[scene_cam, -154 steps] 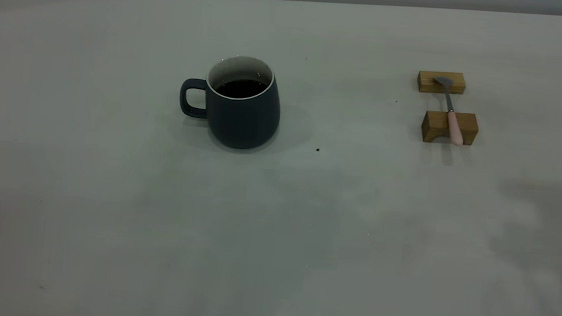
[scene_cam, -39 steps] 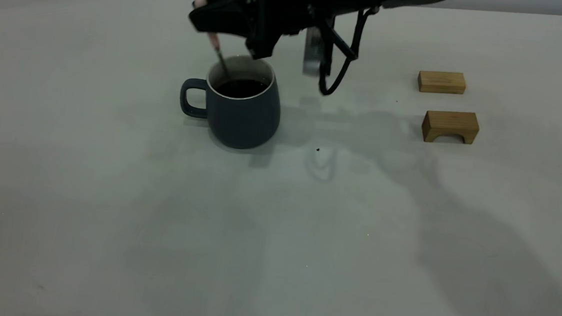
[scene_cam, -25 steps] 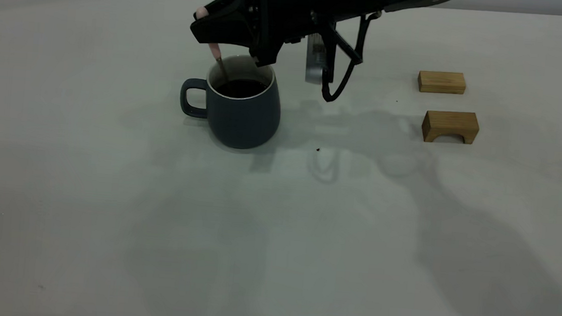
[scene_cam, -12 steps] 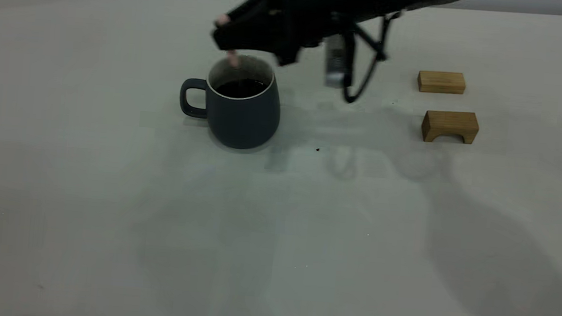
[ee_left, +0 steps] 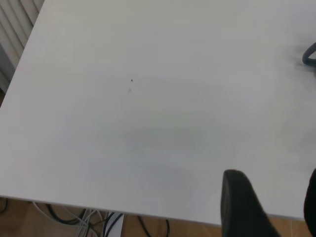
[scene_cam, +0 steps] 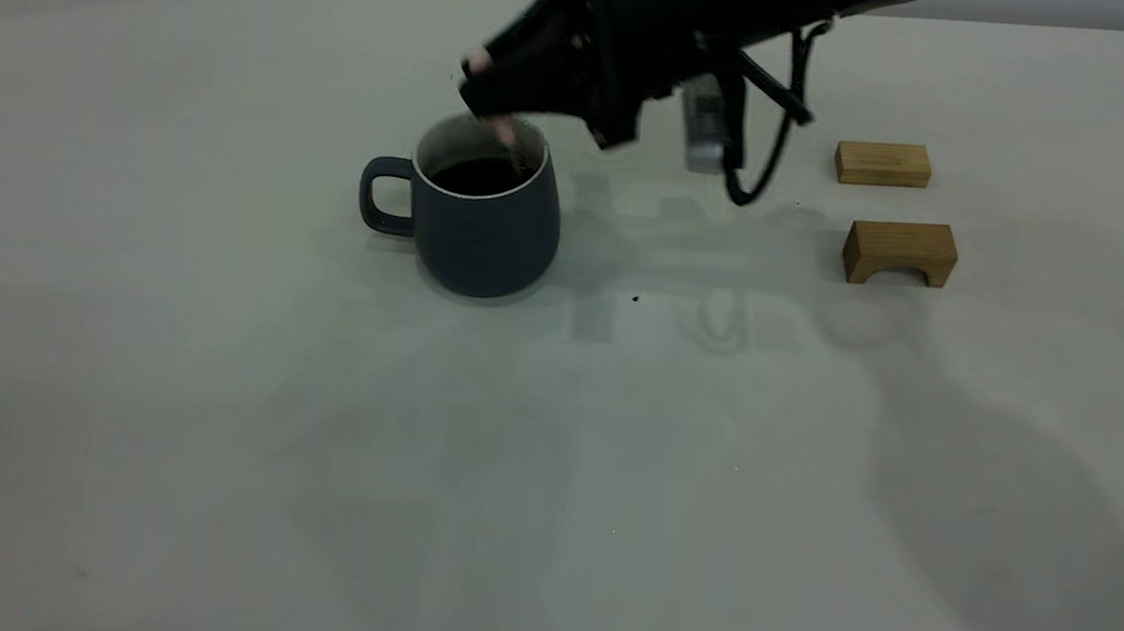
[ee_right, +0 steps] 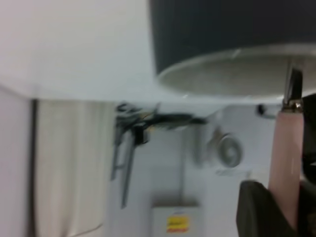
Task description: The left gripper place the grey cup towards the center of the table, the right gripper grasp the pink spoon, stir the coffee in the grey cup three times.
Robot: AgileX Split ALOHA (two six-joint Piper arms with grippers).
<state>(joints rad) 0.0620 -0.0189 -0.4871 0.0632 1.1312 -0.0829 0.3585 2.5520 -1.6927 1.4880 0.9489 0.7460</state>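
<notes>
The grey cup stands on the table left of centre, handle pointing left, with dark coffee inside. My right gripper hovers just above the cup's rim, shut on the pink spoon. The spoon's metal neck slants down into the cup on its right side. In the right wrist view the pink spoon is clamped between the fingers, right by the cup. My left gripper is open with nothing in it, above the table's edge and far from the cup.
Two tan wooden blocks sit at the right of the table, one behind the other. The right arm and its cable hang over the area between cup and blocks. Cables lie on the floor beyond the table edge.
The right gripper has carried the spoon from the cup's left rim across to its right side. The cup stayed in place, and the blocks no longer hold the spoon.
</notes>
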